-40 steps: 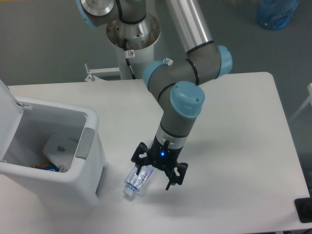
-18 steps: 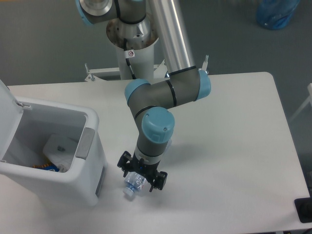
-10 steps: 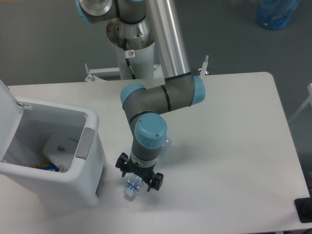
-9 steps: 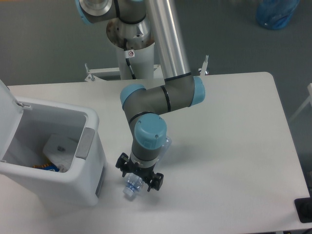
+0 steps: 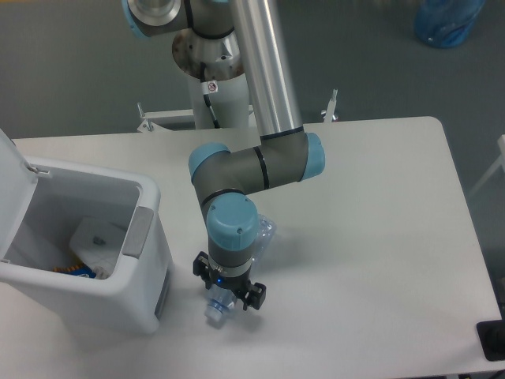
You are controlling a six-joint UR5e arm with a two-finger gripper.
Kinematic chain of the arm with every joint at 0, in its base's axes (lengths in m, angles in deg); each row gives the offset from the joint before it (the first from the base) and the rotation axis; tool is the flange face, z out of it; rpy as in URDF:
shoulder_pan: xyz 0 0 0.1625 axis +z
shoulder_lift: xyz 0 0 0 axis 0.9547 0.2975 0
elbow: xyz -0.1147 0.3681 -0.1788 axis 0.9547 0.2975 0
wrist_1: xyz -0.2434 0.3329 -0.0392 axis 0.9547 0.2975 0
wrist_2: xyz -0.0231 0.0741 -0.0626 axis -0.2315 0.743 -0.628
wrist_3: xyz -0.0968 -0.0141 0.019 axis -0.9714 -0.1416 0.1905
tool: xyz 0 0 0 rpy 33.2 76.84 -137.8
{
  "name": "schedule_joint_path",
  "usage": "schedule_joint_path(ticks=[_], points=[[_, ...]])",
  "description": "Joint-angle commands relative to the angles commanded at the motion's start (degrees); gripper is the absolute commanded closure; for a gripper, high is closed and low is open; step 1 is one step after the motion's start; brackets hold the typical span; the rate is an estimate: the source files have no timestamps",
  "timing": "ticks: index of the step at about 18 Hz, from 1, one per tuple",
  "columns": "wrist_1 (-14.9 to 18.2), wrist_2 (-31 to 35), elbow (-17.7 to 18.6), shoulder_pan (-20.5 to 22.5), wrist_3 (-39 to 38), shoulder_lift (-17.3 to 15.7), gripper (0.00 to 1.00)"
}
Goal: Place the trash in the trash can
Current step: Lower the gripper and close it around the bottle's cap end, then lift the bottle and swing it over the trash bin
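**Bottle on the table, gripper down over it**

Lying on the white table [image 5: 379, 237] just right of the trash can [image 5: 150, 272]: a clear plastic bottle [image 5: 218, 309], cap end toward the camera, base end showing past the wrist at upper right. Mostly hidden under the arm [image 5: 252, 162]; label not readable. Straddled by the gripper [image 5: 228, 289], pointing straight down, a black finger on each side of the bottle's neck end. Not clamped on the bottle, merely open around it. Blue light lit on the gripper body. Beside it, trash can open, hinged lid [image 5: 14, 170] tipped up at the left, grey panel [image 5: 136, 230] on the near rim. Inside, a pale translucent wrapper [image 5: 95, 241] plus something orange and blue at the bottom.
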Motion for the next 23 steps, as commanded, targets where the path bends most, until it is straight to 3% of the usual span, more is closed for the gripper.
schedule_joint_path(ticks=[8, 14, 23], points=[[-0.1, 0.0, -0.8, 0.0, 0.0, 0.4, 0.29], [-0.2, -0.1, -3.4, 0.0, 0.3, 0.5, 0.30], [-0.3, -0.6, -11.8, 1.8, 0.7, 1.6, 0.35]])
